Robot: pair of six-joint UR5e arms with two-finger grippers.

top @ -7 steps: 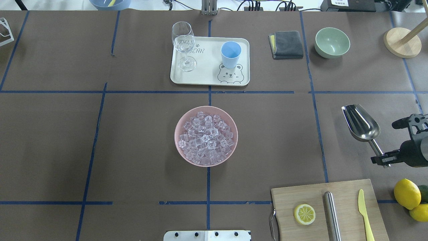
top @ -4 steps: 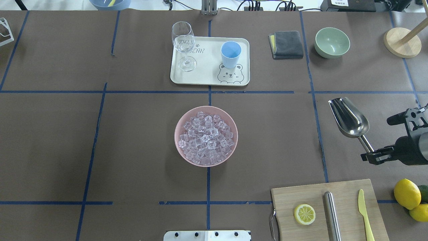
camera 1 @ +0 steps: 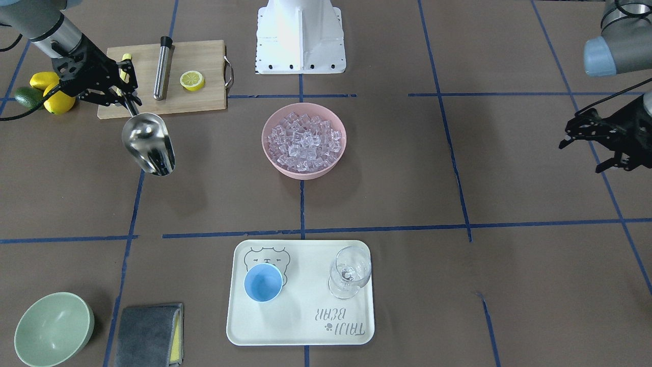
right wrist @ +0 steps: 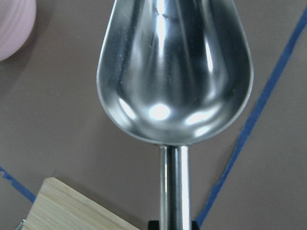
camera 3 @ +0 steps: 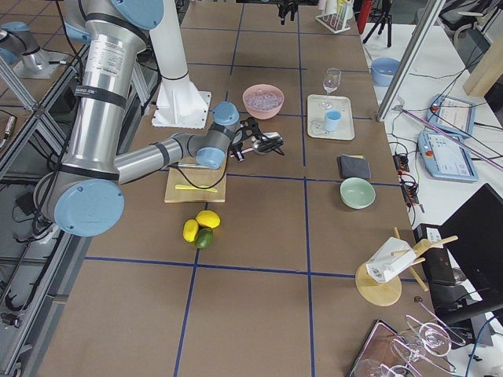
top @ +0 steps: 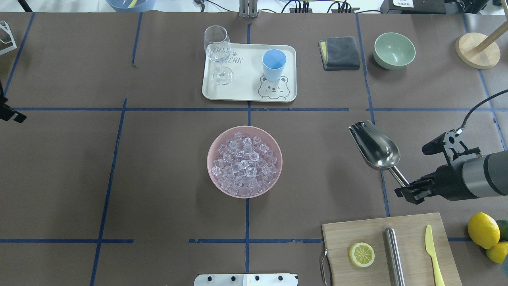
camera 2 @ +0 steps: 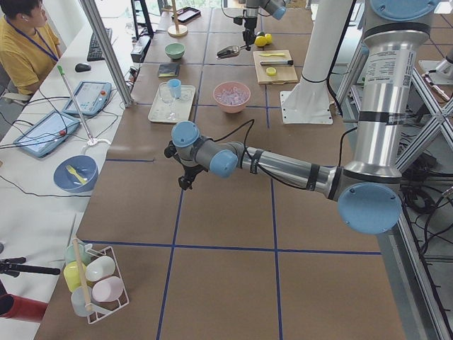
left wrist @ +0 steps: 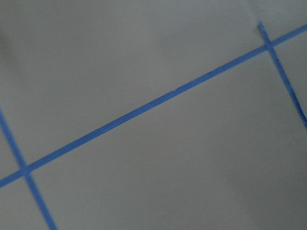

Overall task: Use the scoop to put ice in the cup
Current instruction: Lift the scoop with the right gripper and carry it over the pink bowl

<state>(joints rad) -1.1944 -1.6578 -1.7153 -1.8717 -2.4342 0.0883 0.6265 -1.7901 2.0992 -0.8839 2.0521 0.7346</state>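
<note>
The ice (top: 244, 163) fills a pink bowl (top: 212, 174) at the table's middle. On a cream tray (top: 246, 89) at the far side, the light-blue cup (top: 274, 63) stands upright and empty. My right gripper (top: 408, 190) is shut on the scoop's thin handle, holding the scoop (top: 375, 147) above the table to the right of the bowl. Its trough is empty in the right wrist view (right wrist: 175, 72). The front view shows the scoop (camera 1: 147, 142) tilted down from the right gripper (camera 1: 122, 98). My left gripper (camera 1: 580, 155) hangs open and empty far off to the side.
A stemmed glass (top: 218, 53) shares the tray with the cup. A cutting board (top: 412, 230) near the right arm carries a lemon slice (top: 361, 254), a steel cylinder (top: 394, 254) and a yellow knife (top: 432, 254). Lemons (top: 483, 229), a green bowl (top: 394, 49) and a grey cloth (top: 340, 52) lie around.
My right gripper has carried the scoop leftward toward the pink bowl. A tip of the left arm has come into view at the left edge.
</note>
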